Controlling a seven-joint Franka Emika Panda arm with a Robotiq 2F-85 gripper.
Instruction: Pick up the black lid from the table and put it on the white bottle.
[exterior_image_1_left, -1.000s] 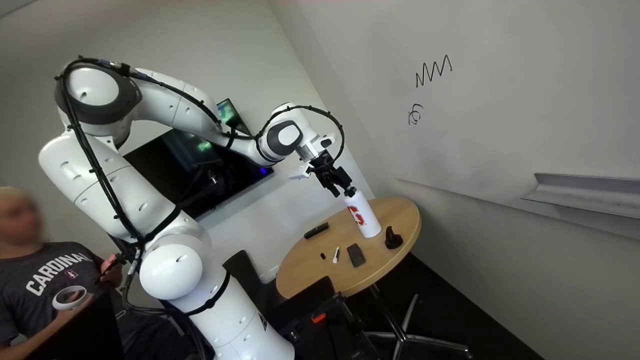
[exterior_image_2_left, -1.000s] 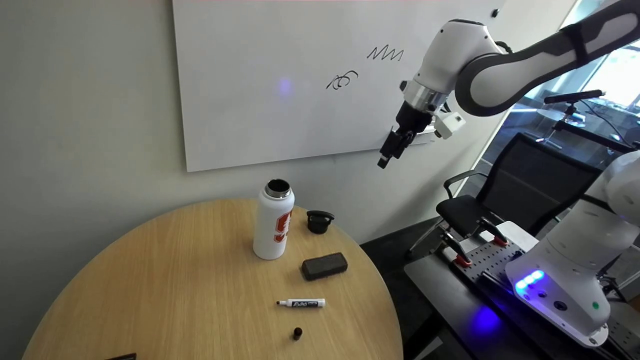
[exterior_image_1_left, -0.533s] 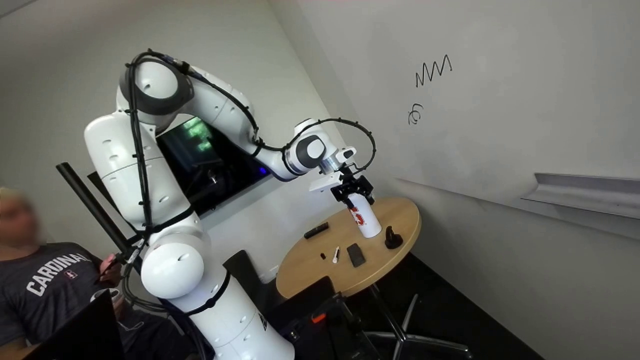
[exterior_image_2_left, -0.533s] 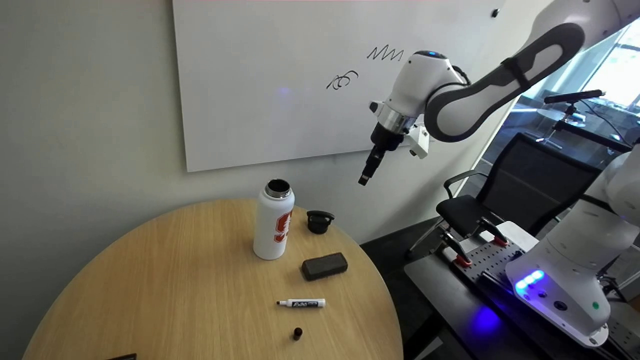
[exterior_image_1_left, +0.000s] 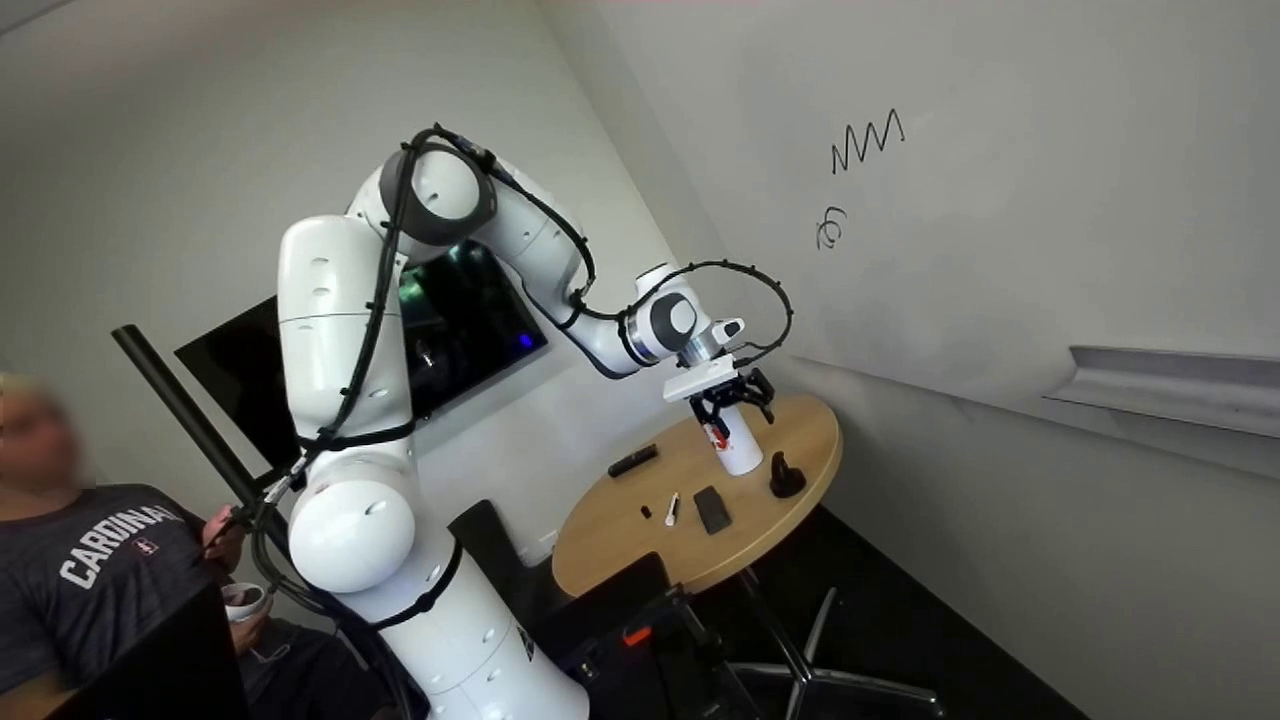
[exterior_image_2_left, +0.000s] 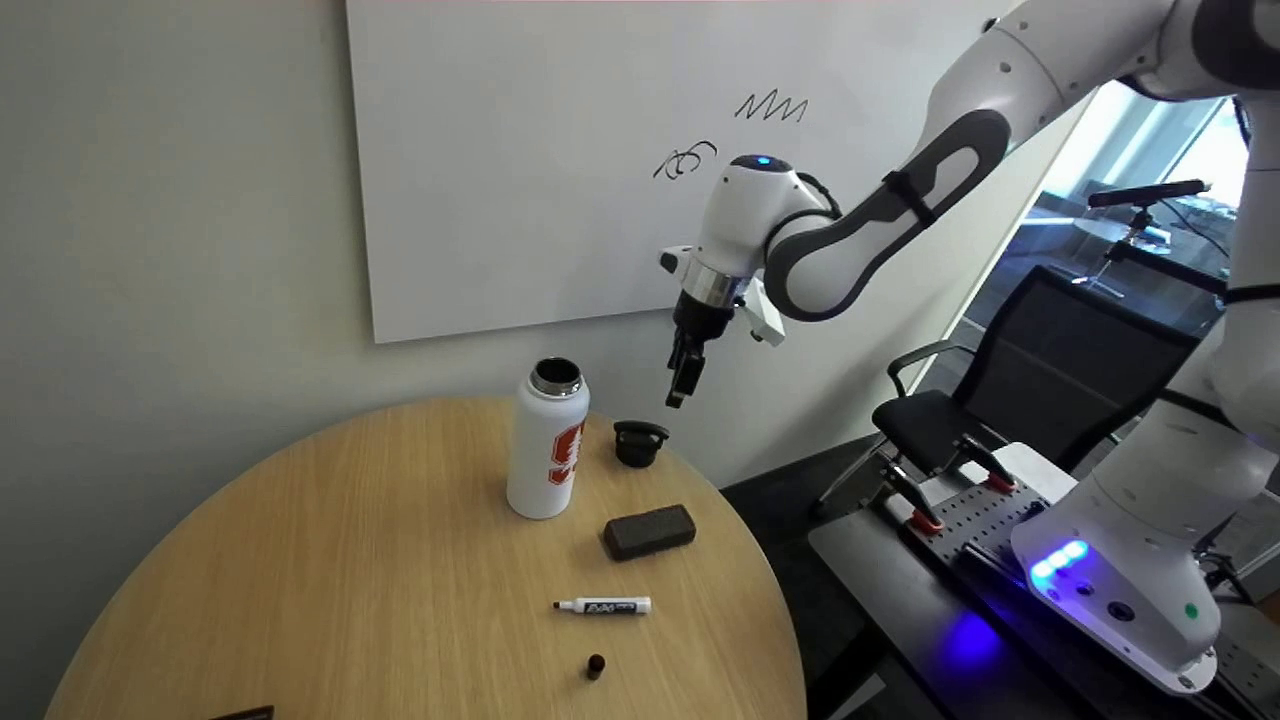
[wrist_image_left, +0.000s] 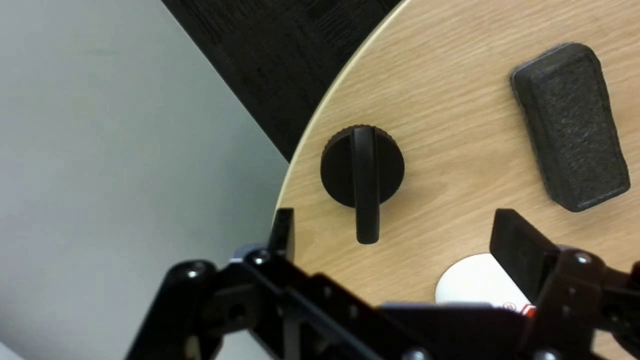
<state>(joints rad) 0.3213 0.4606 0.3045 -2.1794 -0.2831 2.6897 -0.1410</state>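
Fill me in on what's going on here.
A robot arm has its hand open near the black lid, holding nothing. The lid rests on the table beside a white bottle, which stands upright and uncapped. A man holds what looks like a controller, so he may be steering. The lid probably goes on the bottle next. An eraser, a marker and a small black cap lie nearby.

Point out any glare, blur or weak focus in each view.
Wrist view: the end effector looks softer than the black lid; in an exterior view, the window is washed out and blue lights glow; in an exterior view, the person's face is blurred.
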